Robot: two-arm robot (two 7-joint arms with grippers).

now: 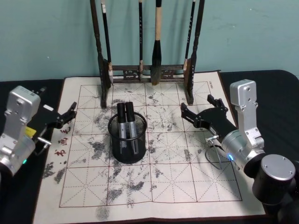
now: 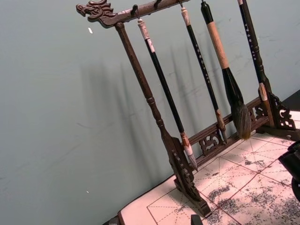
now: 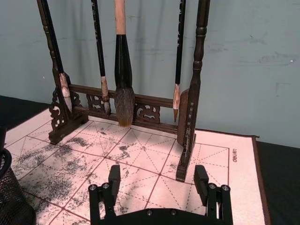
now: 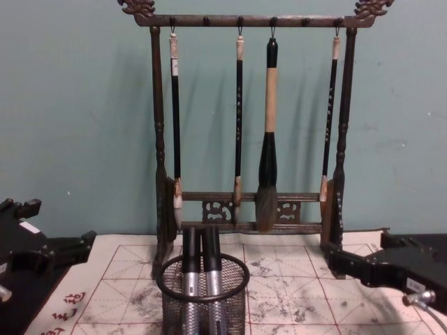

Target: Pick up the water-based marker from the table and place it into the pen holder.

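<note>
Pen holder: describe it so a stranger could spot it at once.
Start at the tall wooden brush rack at the back of the white gridded mat. In front of it, mid-mat, stands the pen holder: a round black wire-mesh cup holding two black markers upright, the one see-through container there.

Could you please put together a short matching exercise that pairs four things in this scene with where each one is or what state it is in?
Things:
1. markers
2. brushes
3. left hand
4. right hand

Places or states:
A. open, over the mat's right side
B. hanging from the rack
C. standing in the holder
D. open, at the mat's left edge

Pairs: 1-C, 2-B, 3-D, 4-A
</note>
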